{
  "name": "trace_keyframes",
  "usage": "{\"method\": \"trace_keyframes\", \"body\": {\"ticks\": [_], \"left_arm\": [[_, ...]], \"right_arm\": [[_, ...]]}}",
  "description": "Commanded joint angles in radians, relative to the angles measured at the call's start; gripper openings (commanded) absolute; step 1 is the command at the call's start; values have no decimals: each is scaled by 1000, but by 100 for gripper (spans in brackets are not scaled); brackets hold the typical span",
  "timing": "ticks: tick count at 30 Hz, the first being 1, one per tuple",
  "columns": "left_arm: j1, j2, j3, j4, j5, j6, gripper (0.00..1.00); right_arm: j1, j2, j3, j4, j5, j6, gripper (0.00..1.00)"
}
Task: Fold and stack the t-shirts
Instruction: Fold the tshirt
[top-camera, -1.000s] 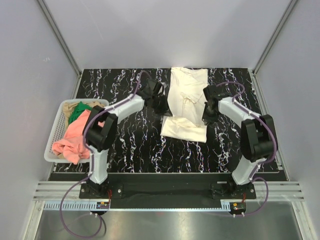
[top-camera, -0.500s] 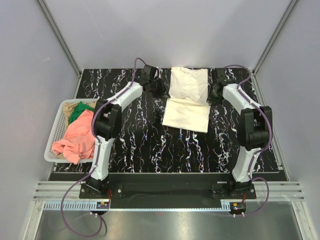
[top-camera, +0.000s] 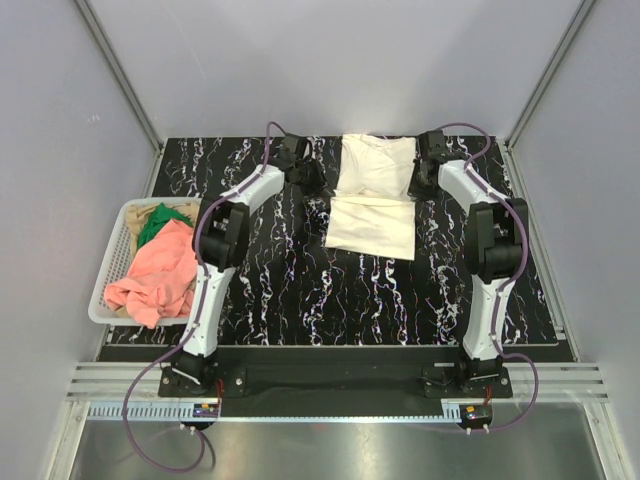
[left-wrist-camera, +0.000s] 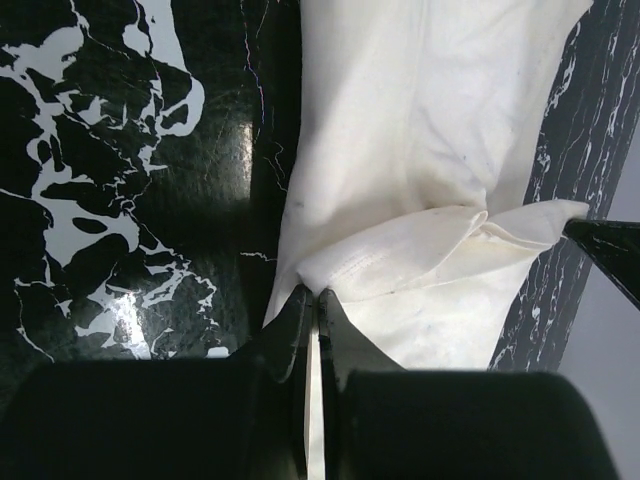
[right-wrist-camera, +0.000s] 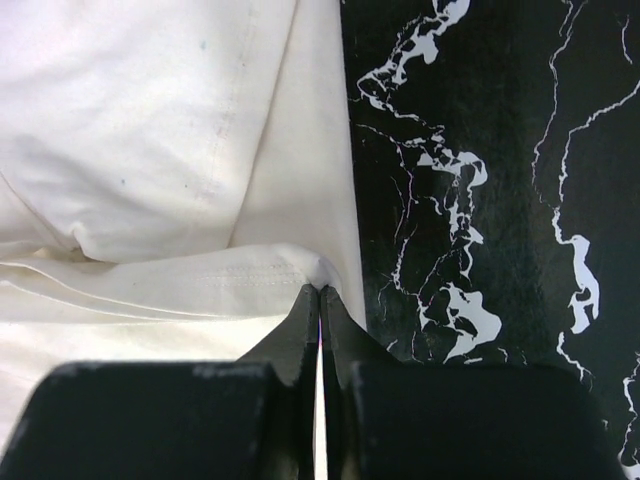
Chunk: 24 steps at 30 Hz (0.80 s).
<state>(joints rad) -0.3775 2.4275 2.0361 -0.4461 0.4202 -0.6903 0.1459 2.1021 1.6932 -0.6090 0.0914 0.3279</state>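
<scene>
- A black worktop (top-camera: 300, 290) with white marble veins fills the floor of a pale, walled enclosure.
- A large cream-white t-shirt (top-camera: 375, 200) lies flat at the middle of the worktop's far edge. It is folded into a long narrow shape, with a crease running across it from side to side.
- A white mesh basket (top-camera: 112, 250) sits at the worktop's left edge, well apart from the cream-white t-shirt.
- A salmon-pink t-shirt (top-camera: 160, 275) is heaped in the basket and spills over its near right rim.
- A green t-shirt (top-camera: 158, 225) is bunched in the basket just beyond the pink one, and a tan t-shirt (top-camera: 165, 209) shows at the basket's far end.
- The left gripper (left-wrist-camera: 318, 295) is pressed together, pinching the folded left edge of the cream-white t-shirt at the crease.
- The right gripper (right-wrist-camera: 320, 290) is pressed together too, pinching the folded right edge at the crease, beside bare worktop.
</scene>
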Motion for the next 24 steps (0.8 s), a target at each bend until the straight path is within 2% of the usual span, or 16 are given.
{"method": "trace_keyframes", "body": {"ticks": [1, 3, 4, 6, 8, 9, 11, 12, 14, 16, 19, 21, 24], "left_arm": [[12, 16, 64, 70, 43, -9, 0], [14, 31, 84, 79, 57, -9, 9], [14, 36, 88, 84, 66, -9, 13], [14, 30, 88, 101, 75, 0, 15], [17, 4, 88, 104, 71, 24, 19], [19, -8, 87, 104, 68, 32, 28], [26, -33, 84, 100, 66, 55, 36], [29, -69, 79, 95, 62, 63, 37], [32, -114, 35, 90, 45, 103, 40], [28, -171, -6, 92, 23, 130, 42], [22, -174, -59, 93, 49, 164, 41], [22, -163, -80, 93, 80, 153, 38], [14, -153, -103, 93, 104, 156, 36]], "right_arm": [[-2, 2, 74, 52, 2, -23, 0], [-2, 18, 103, 51, 2, -30, 0], [-3, 30, 109, 51, 1, -33, 4], [-3, 42, 126, 52, 18, -41, 6], [-6, 55, 144, 49, 16, -53, 17], [-11, 61, 186, 22, 16, -53, 21], [-19, 84, 261, -55, 65, -20, 33], [-22, 87, 313, -134, 74, -9, 35], [-20, 53, 313, -184, 81, 43, 37], [-20, -14, 225, -164, 10, 68, 36], [-20, -74, 100, -89, -62, 100, 31], [-20, -79, 63, -52, -88, 77, 31], [-35, -62, 59, -49, -231, -32, 38]]}}
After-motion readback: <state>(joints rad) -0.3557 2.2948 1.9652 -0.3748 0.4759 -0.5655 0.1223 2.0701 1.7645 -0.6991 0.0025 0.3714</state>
